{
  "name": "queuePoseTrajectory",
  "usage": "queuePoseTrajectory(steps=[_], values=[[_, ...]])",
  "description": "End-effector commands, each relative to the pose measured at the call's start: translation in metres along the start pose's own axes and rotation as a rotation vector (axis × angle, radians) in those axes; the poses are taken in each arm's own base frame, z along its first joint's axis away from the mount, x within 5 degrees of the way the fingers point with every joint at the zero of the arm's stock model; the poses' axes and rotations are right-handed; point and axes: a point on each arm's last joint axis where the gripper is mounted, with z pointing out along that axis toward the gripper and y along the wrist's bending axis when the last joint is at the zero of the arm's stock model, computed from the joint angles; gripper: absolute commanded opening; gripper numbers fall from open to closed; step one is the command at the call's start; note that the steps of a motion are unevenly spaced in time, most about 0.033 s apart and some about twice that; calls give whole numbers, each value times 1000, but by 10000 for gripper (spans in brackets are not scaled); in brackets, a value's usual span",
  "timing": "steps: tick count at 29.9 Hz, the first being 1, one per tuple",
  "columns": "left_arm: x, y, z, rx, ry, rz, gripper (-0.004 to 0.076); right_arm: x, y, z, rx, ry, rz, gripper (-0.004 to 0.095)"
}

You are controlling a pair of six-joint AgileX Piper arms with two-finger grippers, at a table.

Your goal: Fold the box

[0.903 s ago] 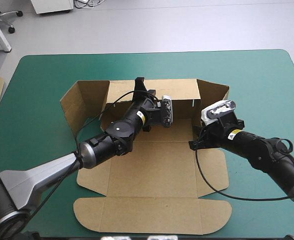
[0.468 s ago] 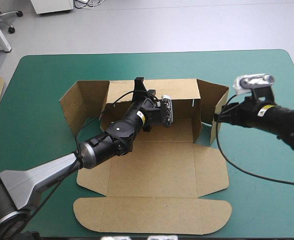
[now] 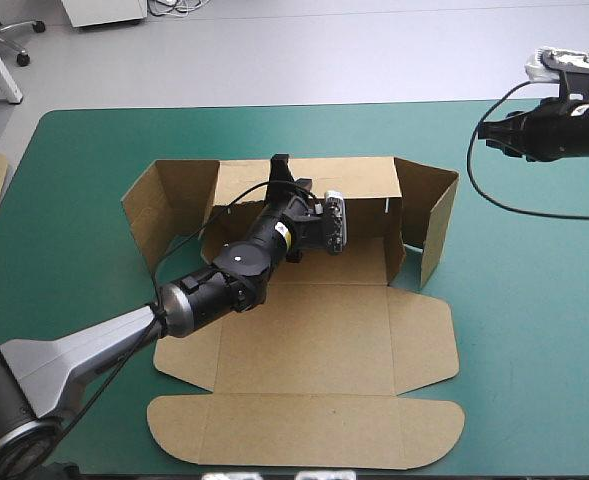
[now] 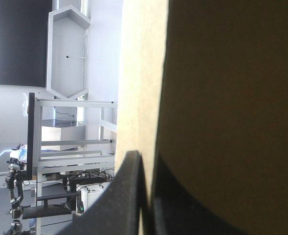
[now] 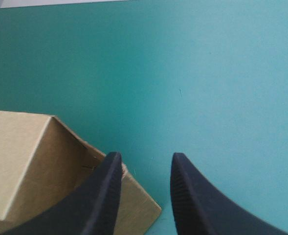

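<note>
Right end effector (image 3: 486, 131): withdrawn from right wall (image 3: 439, 215) of box (image 3: 314, 345) to far right worktop (image 3: 94, 180) corner; fingers (image 5: 104, 196) apart, empty. Left end effector (image 3: 280, 162): pinching rear wall (image 3: 364, 180), apparently steadying it upright. Location of box: mid-worktop, lid (image 3: 304, 432) flat.

Bright, even overhead light; the box (image 3: 304, 340) throws soft shadows on the surface (image 3: 534, 330). Left wrist view: its wall's one face is deeply shaded.
</note>
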Motion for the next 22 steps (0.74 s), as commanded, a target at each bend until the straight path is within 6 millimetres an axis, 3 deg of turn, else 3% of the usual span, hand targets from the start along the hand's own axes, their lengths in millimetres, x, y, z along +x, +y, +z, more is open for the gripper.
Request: queuePoseTrajectory(steps=[1,8,14,22], values=[[4,6,-6,-5,40,-110,-14,-15,-6,9,-45,-18,8,325],[4,6,-6,-5,40,-110,-14,-19,-28,62,-68,20,103,411],[5,6,-6,-6,42,-110,-14,-12,-39,97,-119,89,147,415],[4,6,-6,-5,38,-110,-14,-1,-11,111,-207,209,37,412]])
